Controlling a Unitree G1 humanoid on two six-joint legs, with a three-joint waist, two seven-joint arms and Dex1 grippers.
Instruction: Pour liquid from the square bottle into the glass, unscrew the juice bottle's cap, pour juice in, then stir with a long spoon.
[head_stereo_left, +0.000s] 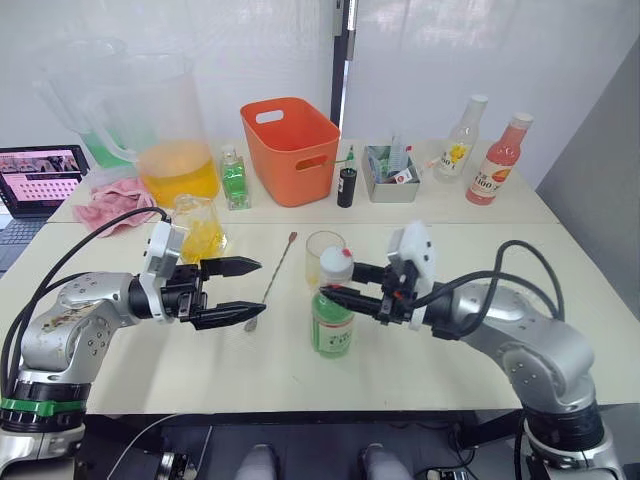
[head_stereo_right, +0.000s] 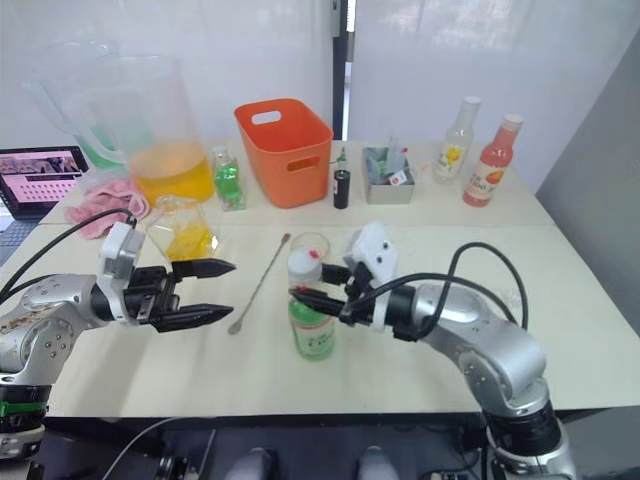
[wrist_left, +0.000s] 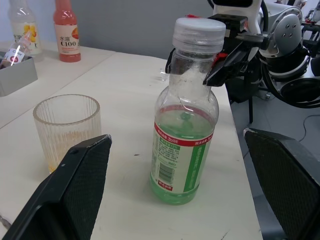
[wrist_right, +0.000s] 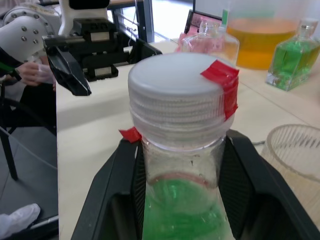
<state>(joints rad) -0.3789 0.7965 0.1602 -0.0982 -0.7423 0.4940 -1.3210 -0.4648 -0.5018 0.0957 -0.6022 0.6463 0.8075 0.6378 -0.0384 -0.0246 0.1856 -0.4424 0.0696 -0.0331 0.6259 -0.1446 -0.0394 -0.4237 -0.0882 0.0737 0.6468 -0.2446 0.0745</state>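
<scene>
Your right gripper (head_stereo_left: 338, 281) clamps its two black fingers around the neck of the tall clear plastic juice bottle (head_stereo_left: 332, 318) with the green-and-white label, just under the small round white screw cap (head_stereo_left: 336, 265), which sits on the bottle with a strip of red tape (wrist_right: 223, 76) across its edge. The bottle stands upright near the front middle of the pale table (head_stereo_left: 420, 355), pale green juice (wrist_left: 186, 127) filling its lower part. Just behind it, close but with a gap showing in the left wrist view, stands the small clear ribbed glass (head_stereo_left: 324, 252), upright, with only a faint yellowish trace at its base. Your left gripper (head_stereo_left: 245, 290) hovers to the left of the bottle with its jaws spread wide, holding nothing, fingertips pointing toward the bottle. Between that gripper and the glass, the very long thin silver spoon (head_stereo_left: 274, 272) lies flat on the table, its bowl end nearest the gripper's lower finger. Behind the left gripper sits the squat clear faceted square bottle (head_stereo_left: 199, 229) with yellow liquid inside. Farther back stand a big clear pitcher (head_stereo_left: 165, 135) of orange-yellow liquid, a small green-liquid bottle (head_stereo_left: 235, 180), an orange plastic bin (head_stereo_left: 289, 149) and a pink-liquid bottle (head_stereo_left: 499, 160).
</scene>
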